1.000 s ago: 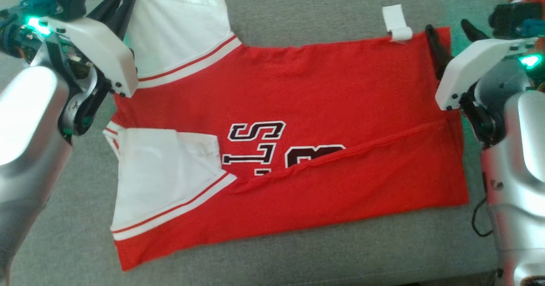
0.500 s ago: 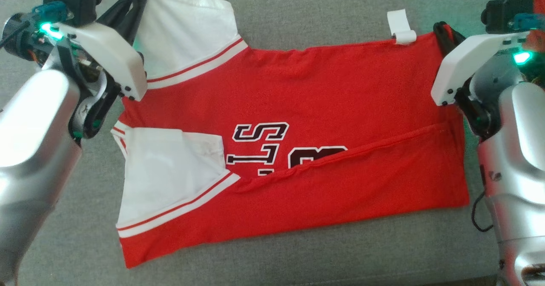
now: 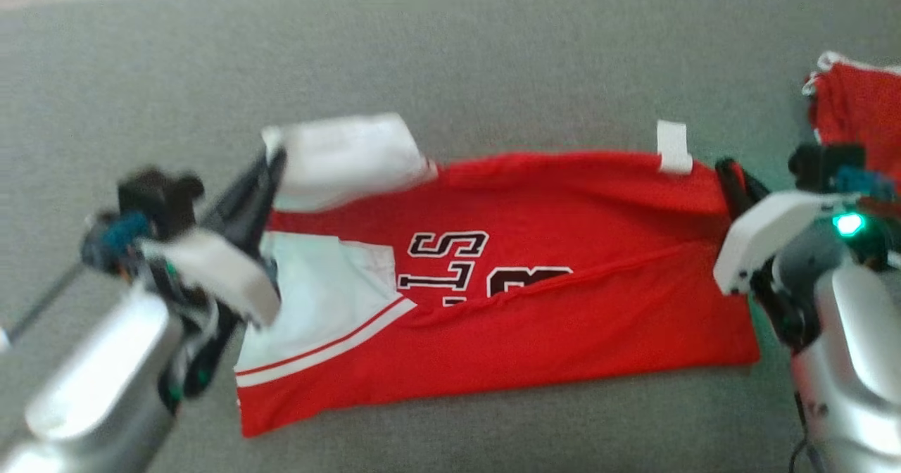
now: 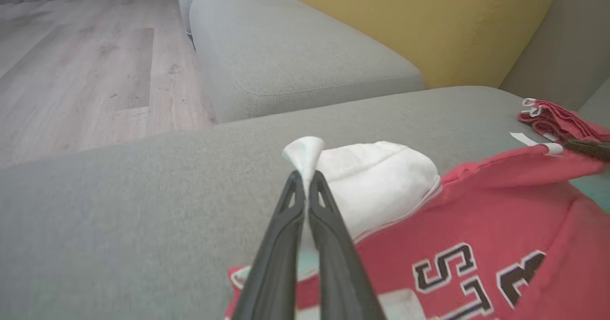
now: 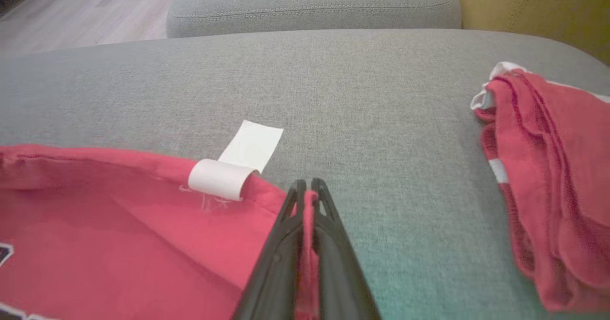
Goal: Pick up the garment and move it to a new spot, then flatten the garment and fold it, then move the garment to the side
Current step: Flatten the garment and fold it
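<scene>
The garment (image 3: pixel 563 262) is a red jersey with white sleeves and dark lettering, spread on the grey sofa cushion (image 3: pixel 450 65), its near long edge folded up over the print. My left gripper (image 3: pixel 271 160) is shut on the far white sleeve (image 4: pixel 376 182), whose tip pokes out past the fingertips (image 4: pixel 305 175). My right gripper (image 3: pixel 732 170) is shut on the jersey's far right corner (image 5: pixel 309 201), red cloth pinched between its fingers. Both held corners ride a little above the cushion. A white label (image 5: pixel 238 160) hangs off the far hem close to the right gripper.
A second red and white cloth (image 5: pixel 538 177) lies bunched at the right of the cushion, beside my right gripper. Another grey cushion (image 4: pixel 295 48) and a yellow backrest (image 4: pixel 419 20) stand beyond. Wooden floor (image 4: pixel 86 63) runs past the sofa's left end.
My right gripper closed on the jersey's far right corner. The head camera tilted up, so the whole picture slid down. Both held corners have come up off the cushion and the far edge has pulled toward me.
</scene>
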Motion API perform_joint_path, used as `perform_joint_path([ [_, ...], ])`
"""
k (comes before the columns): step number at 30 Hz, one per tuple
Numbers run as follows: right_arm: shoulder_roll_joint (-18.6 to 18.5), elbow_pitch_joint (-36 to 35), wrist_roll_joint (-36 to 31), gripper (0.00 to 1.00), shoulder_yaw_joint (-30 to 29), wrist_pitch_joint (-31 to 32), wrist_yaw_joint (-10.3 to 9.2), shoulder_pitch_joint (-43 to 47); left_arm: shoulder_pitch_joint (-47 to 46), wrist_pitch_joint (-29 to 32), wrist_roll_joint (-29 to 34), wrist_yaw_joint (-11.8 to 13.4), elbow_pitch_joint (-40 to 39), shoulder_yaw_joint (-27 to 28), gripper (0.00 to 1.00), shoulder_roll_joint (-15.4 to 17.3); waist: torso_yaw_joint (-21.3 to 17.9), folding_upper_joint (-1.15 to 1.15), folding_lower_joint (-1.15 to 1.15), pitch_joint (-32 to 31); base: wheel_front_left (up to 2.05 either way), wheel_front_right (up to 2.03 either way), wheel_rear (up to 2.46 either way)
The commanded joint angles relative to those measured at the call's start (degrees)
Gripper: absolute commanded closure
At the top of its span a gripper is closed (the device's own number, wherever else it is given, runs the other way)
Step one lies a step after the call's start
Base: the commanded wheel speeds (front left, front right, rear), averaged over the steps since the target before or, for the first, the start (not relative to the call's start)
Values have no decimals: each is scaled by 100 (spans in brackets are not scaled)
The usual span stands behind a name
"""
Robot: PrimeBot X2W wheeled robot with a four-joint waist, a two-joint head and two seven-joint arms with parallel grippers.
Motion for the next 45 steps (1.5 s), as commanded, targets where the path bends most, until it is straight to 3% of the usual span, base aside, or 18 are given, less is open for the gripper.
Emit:
perform_joint_path([
  [1,-39,-318,0,100,63,-64,39,72,32,-126,-21,96,-249,234,100,252,127,0,1,-282,0,0,0],
  [11,209,-1042,-172,100,-254,-163,39,1158,1494,-855,-307,459,-397,135,100,-6,175,0,1,-622,0,0,0],
  [12,259,-1085,-195,95,-283,-196,39,1244,1586,-925,-318,467,-358,119,100,-40,171,0,1,-646,0,0,0],
  [14,354,-1150,-263,49,-340,-295,39,1411,1760,-1079,-346,484,-254,98,100,-126,154,0,1,-706,0,0,0],
  [15,407,-1172,-295,10,-378,-359,39,1495,1847,-1171,-370,484,-205,98,84,-171,143,0,1,-740,0,0,0],
  [16,463,-1194,-314,0,-422,-426,39,1582,1940,-1271,-406,493,-157,115,64,-217,132,0,1,-774,0,0,0],
  [17,519,-1217,-318,0,-470,-492,39,1672,2032,-1371,-440,489,-123,128,17,-257,123,0,1,-809,0,0,0],
  [18,572,-1250,-315,0,-521,-564,39,1767,2134,-1484,-476,491,-96,157,0,-295,116,0,1,-845,0,0,0],
  [23,733,-1473,-387,0,-860,-878,39,2222,2681,-1828,-575,612,-89,392,0,-414,97,0,1,-1009,0,0,0],
  [32,809,-1790,-364,0,-1283,-910,39,2572,3228,-1947,-106,1208,-433,1003,0,-586,245,0,1,-1113,0,0,0],
  [37,811,-1574,-390,0,-1257,-711,39,2462,3262,-1949,161,1451,-616,1096,0,-666,400,0,1,-1057,0,0,0],
  [45,812,-771,-762,0,-1277,-399,39,2154,3227,-1937,340,1608,-803,1056,0,-675,621,0,1,-911,0,0,0],
])
